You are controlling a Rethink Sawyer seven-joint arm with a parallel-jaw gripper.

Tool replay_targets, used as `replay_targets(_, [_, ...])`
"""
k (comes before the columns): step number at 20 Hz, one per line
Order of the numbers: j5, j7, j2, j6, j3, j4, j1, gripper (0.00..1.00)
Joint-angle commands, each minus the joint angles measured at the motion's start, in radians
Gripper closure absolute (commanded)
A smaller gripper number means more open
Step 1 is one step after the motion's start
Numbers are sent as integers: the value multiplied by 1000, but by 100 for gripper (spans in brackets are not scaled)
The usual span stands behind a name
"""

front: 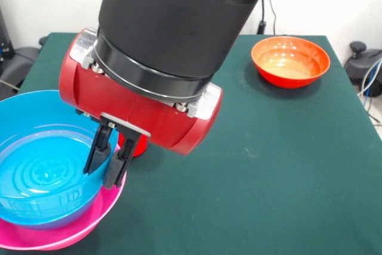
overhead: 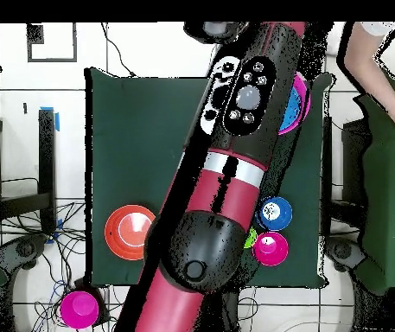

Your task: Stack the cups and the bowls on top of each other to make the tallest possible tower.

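Two fingers of my tool [front: 109, 164] pinch the right rim of the light blue bowl [front: 42, 174], nested in the hot-pink bowl [front: 71, 234]. I see one orange bowl [front: 290, 61] across the worktop [front: 256, 165].

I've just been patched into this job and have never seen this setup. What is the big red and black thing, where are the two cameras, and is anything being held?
The red and black thing is the robot arm. One camera faces it from across the green table; the other looks straight down from above.

At the arm's tip is the gripper, two black fingers straddling the rim of the light blue bowl; whether they are clamped on it I cannot tell. That bowl sits nested in the hot pink bowl, the start of the tower.

An orange bowl stands alone. From above, a small blue bowl and a small magenta bowl also show, and a person's arm at one edge.
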Motion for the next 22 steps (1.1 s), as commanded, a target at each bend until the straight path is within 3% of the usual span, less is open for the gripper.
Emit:
replay_targets(1, [-54, -153, -1, 62, 14, 27, 1, 100])
replay_targets(4, [-25, -162, -3, 61, -17, 18, -11, 100])
replay_targets(22, [-58, -158, 0, 60, 18, 26, 2, 100])
